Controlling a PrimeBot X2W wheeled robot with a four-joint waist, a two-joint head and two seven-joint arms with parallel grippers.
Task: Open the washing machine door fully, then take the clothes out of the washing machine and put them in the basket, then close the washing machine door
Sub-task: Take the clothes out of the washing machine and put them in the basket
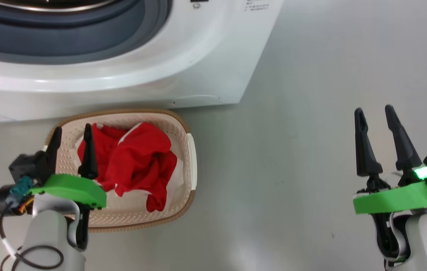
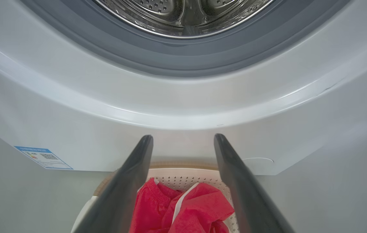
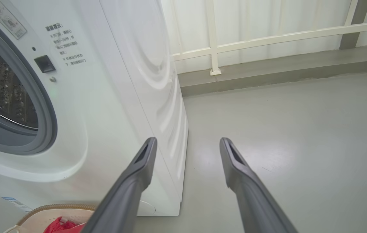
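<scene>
The red clothes (image 1: 138, 158) lie piled in the cream basket (image 1: 187, 158) on the floor in front of the white washing machine (image 1: 183, 75). My left gripper (image 1: 72, 131) hangs over the basket's left side, open, nothing between its fingers. In the left wrist view the clothes (image 2: 183, 210) show below the open left gripper (image 2: 183, 137), with the steel drum (image 2: 183, 13) above. My right gripper (image 1: 375, 113) stands open over bare floor to the right, holding nothing. The right wrist view shows the right gripper (image 3: 188, 140) beside the machine's corner (image 3: 170, 129). The washing machine door is out of view.
Grey floor (image 1: 311, 150) stretches right of the machine and basket. A blue label (image 2: 42, 157) sits at the machine's lower left corner. A cream railing (image 3: 215, 48) and a low kerb run along the back wall behind the machine.
</scene>
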